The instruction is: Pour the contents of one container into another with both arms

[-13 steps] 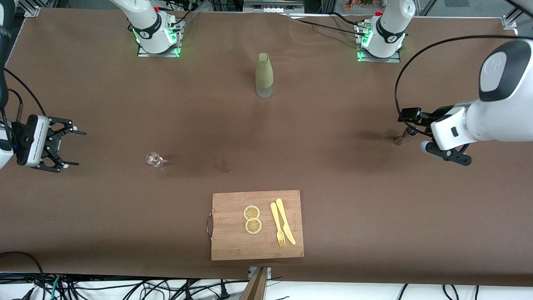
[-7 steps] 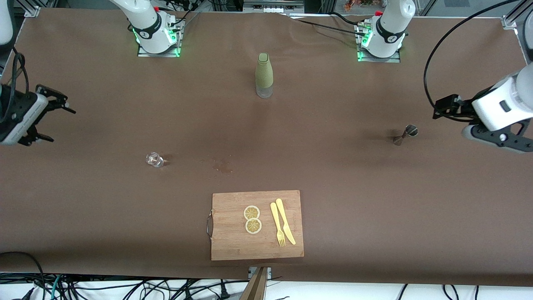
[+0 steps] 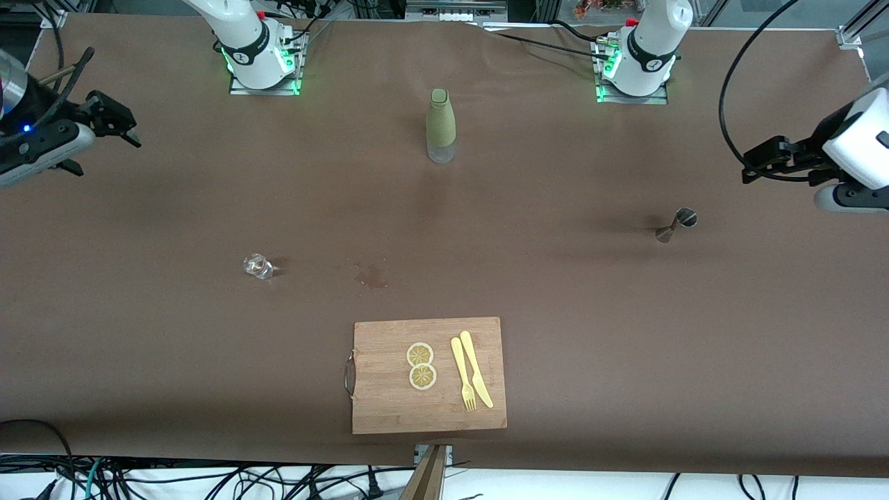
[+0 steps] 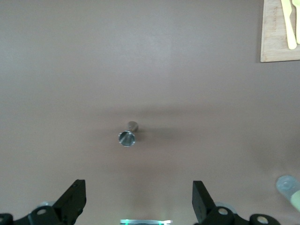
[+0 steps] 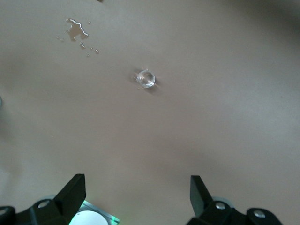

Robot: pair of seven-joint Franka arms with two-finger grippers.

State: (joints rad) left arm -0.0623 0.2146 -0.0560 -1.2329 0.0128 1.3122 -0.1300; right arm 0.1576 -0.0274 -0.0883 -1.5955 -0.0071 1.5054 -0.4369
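Note:
A small metal jigger (image 3: 677,223) stands on the brown table toward the left arm's end, and it shows from above in the left wrist view (image 4: 127,137). A small clear glass (image 3: 258,266) stands toward the right arm's end, with the right wrist camera looking down on it (image 5: 146,78). My left gripper (image 3: 755,167) hangs open and empty, high over the table's edge beside the jigger (image 4: 137,185). My right gripper (image 3: 118,123) is also open and empty, raised over the table's end away from the glass (image 5: 136,179).
A green bottle (image 3: 440,125) with a clear base stands mid-table near the bases. A wooden cutting board (image 3: 389,403) near the front edge carries two lemon slices (image 3: 421,365), a yellow fork (image 3: 462,375) and knife (image 3: 476,368). A small wet spill (image 3: 374,276) lies beside the glass.
Both arms have risen and pulled away toward the table's ends and their bases. The left arm uncovered the jigger. Glass and jigger have not moved; both grippers stayed open.

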